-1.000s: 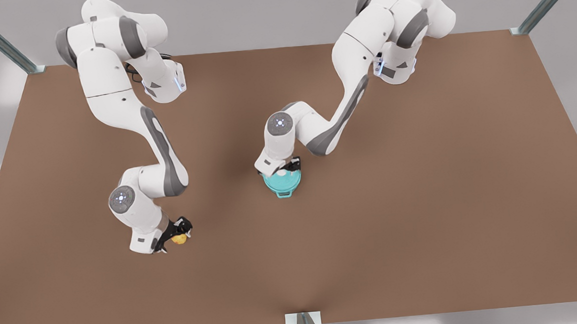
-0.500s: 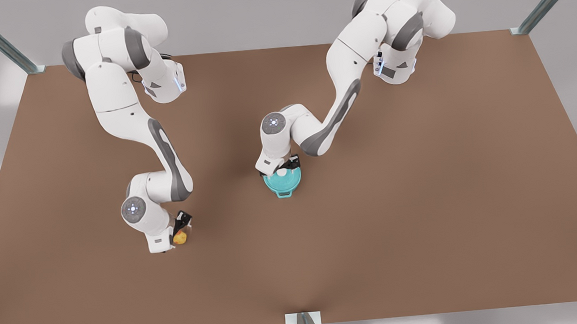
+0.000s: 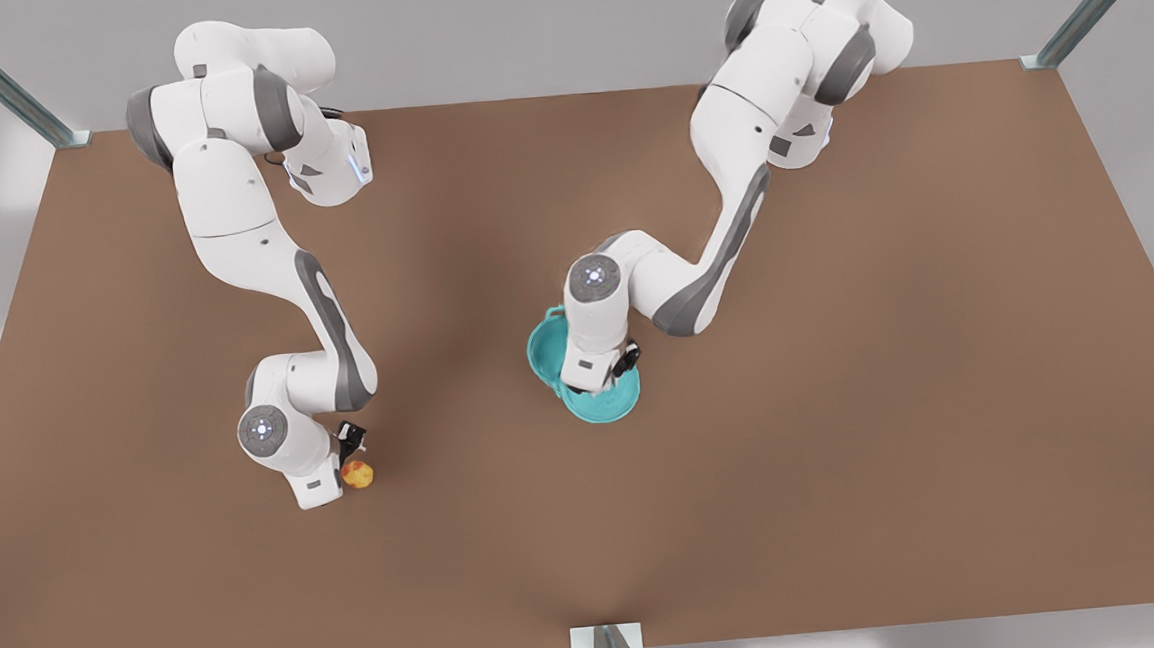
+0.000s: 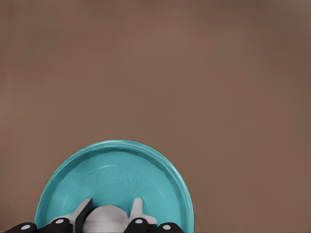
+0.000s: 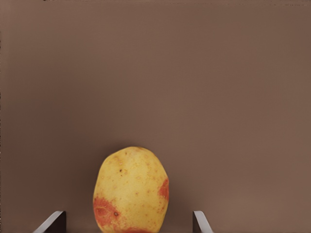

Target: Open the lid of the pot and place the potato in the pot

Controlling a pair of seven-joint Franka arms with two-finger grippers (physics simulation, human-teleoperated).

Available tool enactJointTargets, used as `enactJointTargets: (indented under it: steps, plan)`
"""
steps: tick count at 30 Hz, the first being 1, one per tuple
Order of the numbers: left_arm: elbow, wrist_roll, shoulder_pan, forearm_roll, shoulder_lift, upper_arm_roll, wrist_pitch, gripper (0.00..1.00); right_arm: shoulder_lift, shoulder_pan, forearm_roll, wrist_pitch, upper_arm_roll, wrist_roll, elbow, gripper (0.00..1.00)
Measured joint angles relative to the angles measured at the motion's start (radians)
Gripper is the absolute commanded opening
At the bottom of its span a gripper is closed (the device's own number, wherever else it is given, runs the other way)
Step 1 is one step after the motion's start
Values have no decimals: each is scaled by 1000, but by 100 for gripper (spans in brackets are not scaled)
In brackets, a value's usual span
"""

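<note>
One potato lies lengthwise between right claw fingers.

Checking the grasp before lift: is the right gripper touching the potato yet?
Apart. In the right wrist view the right gripper straddles the potato, with table showing between each fingertip and it.

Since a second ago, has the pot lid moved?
Yes. The left hand holds the pot lid by its knob, now off the pot, shifted toward the front view's lower right.

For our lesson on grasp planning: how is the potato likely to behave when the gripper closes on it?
The potato looks rounded and lumpy, so it may roll or twist between the open right gripper. It seems small and probably light, and likely stiff.
</note>
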Motion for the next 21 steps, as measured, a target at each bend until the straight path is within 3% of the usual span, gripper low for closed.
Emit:
enactJointTargets:
  steps: [4,11,14,15,19,21]
  plan:
    - [7,68,189,-4,69,0,19,46,-3,3,2,-5,2,-24,3,97]
    - [21,174,227,-1,135,1,82,47,-1,22,18,-10,8,-54,22,96]
    - [21,212,230,-1,152,3,104,51,6,24,19,-12,8,-63,39,96]
    - [21,225,230,-2,157,5,111,99,7,24,19,-13,7,-66,43,96]
    - [19,274,236,-6,154,6,132,100,30,23,19,-15,3,-75,75,96]
    - [19,321,293,-10,81,4,74,100,39,22,19,-18,2,-79,86,96]
